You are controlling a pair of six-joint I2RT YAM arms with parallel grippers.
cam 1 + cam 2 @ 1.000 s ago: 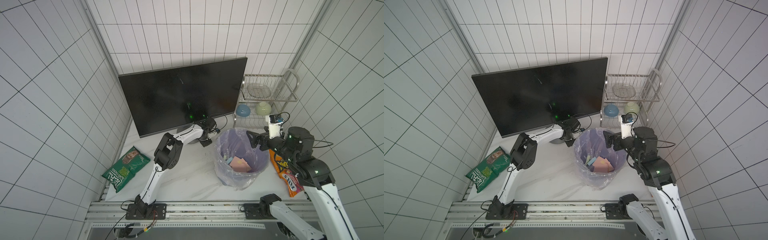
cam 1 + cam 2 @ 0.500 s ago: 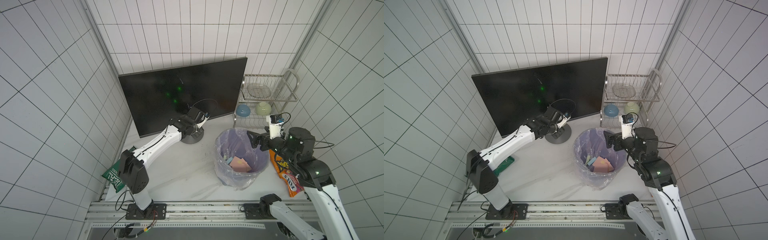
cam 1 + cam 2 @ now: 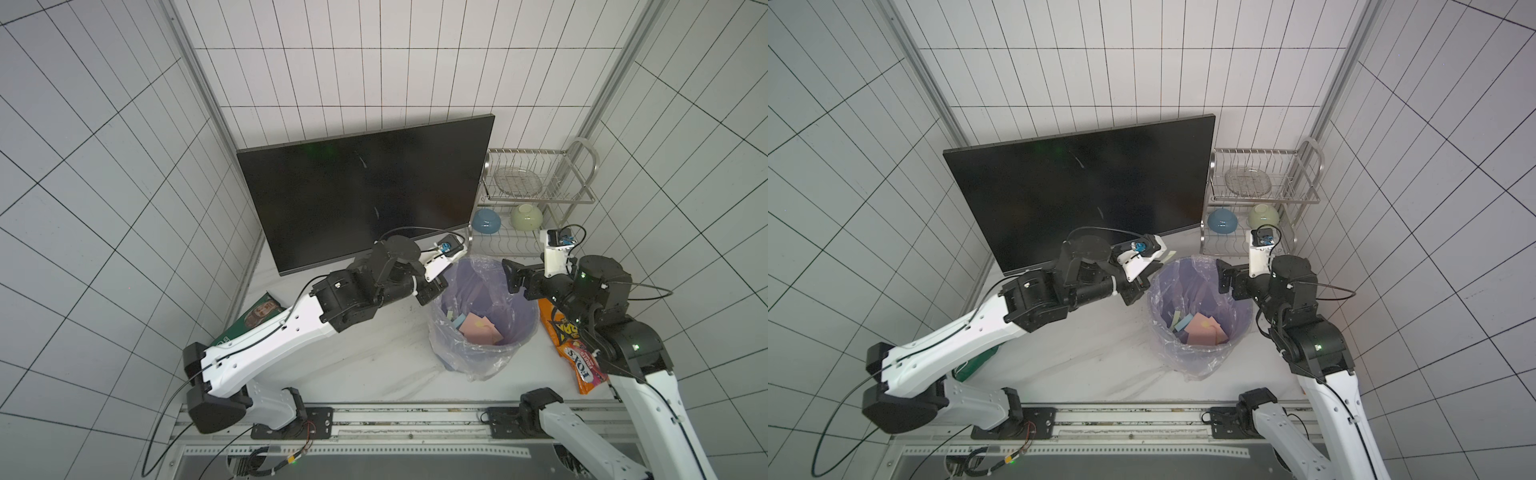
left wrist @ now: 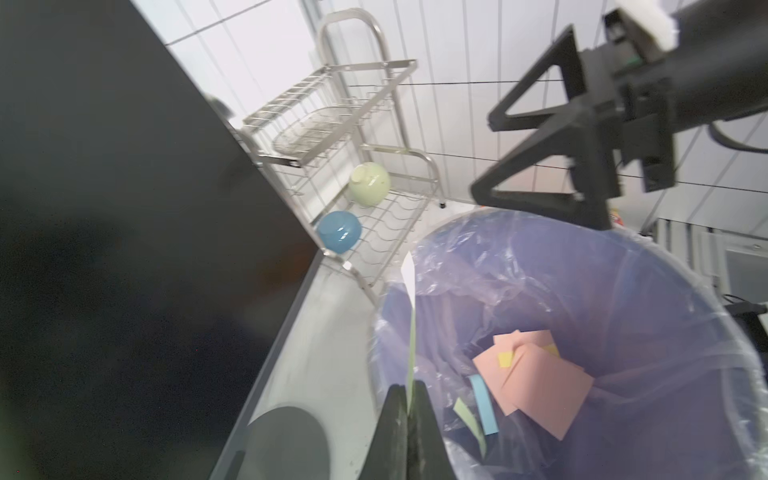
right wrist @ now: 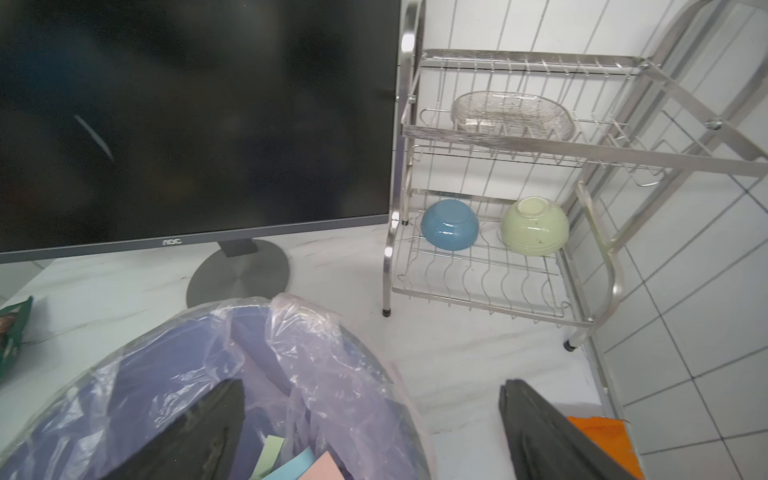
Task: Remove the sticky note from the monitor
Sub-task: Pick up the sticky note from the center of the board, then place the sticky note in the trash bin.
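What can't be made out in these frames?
The pale sticky note: edge-on in the left wrist view and mostly hidden behind the left gripper in both top views, so its face is unreadable.
The green snack bag: largely under the left arm in both top views, cut off by the frame edge in the right wrist view.
The orange snack bag: partly covered by the right arm in a top view.

Bin [image 3: 482, 286] mouth stands open (monitor [image 3: 365, 199] and rack [image 3: 540, 151] crowd behind).
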